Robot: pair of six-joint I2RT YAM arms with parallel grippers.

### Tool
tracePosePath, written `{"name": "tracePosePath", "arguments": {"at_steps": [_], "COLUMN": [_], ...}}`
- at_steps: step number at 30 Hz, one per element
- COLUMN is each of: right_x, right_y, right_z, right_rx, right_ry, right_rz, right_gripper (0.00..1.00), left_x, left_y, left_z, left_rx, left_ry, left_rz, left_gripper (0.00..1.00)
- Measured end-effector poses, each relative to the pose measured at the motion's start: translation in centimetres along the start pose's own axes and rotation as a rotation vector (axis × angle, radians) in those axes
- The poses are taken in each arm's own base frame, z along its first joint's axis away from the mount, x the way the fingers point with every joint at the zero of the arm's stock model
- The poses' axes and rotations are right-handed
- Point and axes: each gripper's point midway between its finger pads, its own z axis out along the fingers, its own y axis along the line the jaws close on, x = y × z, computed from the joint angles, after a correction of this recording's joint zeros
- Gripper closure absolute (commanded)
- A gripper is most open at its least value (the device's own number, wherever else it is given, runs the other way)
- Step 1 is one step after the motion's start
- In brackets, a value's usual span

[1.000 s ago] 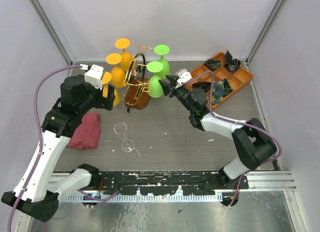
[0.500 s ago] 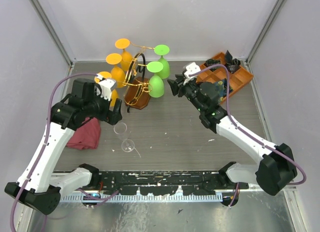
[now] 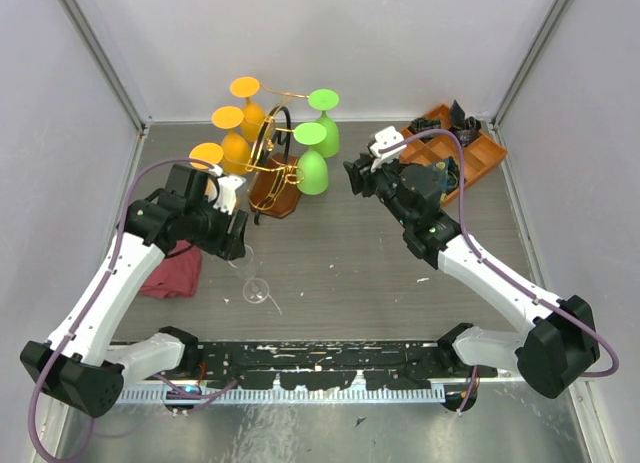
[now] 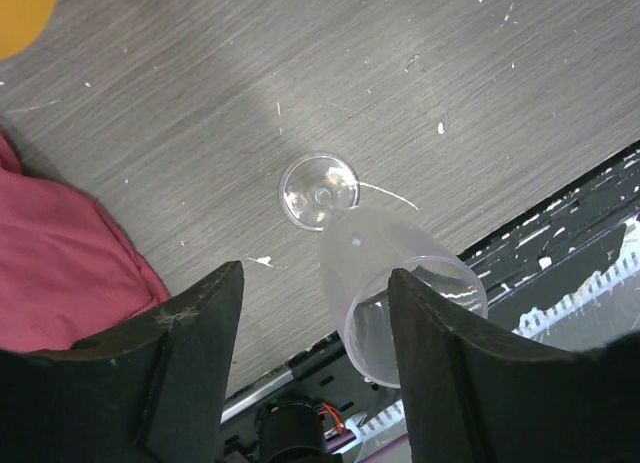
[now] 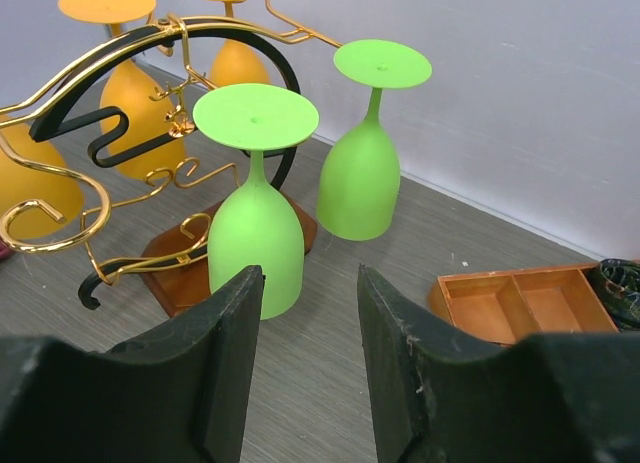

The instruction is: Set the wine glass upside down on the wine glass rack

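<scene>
Standing upright, the clear wine glass [image 4: 388, 283] sits beneath parted left fingers [image 4: 190, 353]; right fingers [image 5: 215, 373] gape empty too.

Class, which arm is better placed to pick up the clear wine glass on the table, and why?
Left. Its open fingers hang directly over the wine glass; the right arm's fingers face the green glasses, away from it.

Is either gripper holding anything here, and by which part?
Nothing is held. The left gripper is open over the clear glass standing on the table; the right gripper is open and empty near the green glasses.
</scene>
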Motion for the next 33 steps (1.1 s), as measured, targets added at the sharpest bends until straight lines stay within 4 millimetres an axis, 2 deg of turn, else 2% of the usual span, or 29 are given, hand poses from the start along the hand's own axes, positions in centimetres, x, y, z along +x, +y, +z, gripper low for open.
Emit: {"name": "tracePosePath", "arguments": {"at_steps": [11, 15, 16, 20, 24, 29, 33], "right_x": [0.0, -0.1, -0.2, -1.1, -2.2, -3.7, -4.5], "right_y": [-0.3, -0.5, -0.5, -1.0, -2.4, -5.4, -7.2], "right_z": [0.0, -0.1, -0.2, -0.7, -1.2, -2.3, -4.1], "right_rx": [0.016, 0.025, 0.028, 0.052, 0.132, 0.316, 0.424], "right_ry": [0.003, 0.005, 0.005, -0.004, -0.001, 0.028, 0.035], "right_rz": [-0.004, -0.004, -0.004, -0.002, 0.016, 0.074, 0.123], "right_gripper": [0.52, 0.52, 0.52, 0.54, 0.55, 0.50, 0.43], "left_x": [0.6, 0.6, 0.6, 0.6, 0.0, -3.6, -7.2], "left_y": [-0.7, -0.9, -0.9, -1.4, -2.4, -5.3, -7.7], "left_z": [0.6, 0.8, 0.8, 1.0, 0.7, -1.2, -4.3], "left_rx": [0.023, 0.028, 0.027, 0.060, 0.112, 0.250, 0.361], "left_ry": [0.029, 0.032, 0.031, 0.043, 0.023, -0.116, -0.280], "left_rz": [0.009, 0.018, 0.016, 0.014, 0.011, 0.020, 0.053], "left_gripper": [0.76, 0.97, 1.00, 1.00, 1.00, 1.00, 1.00]}}
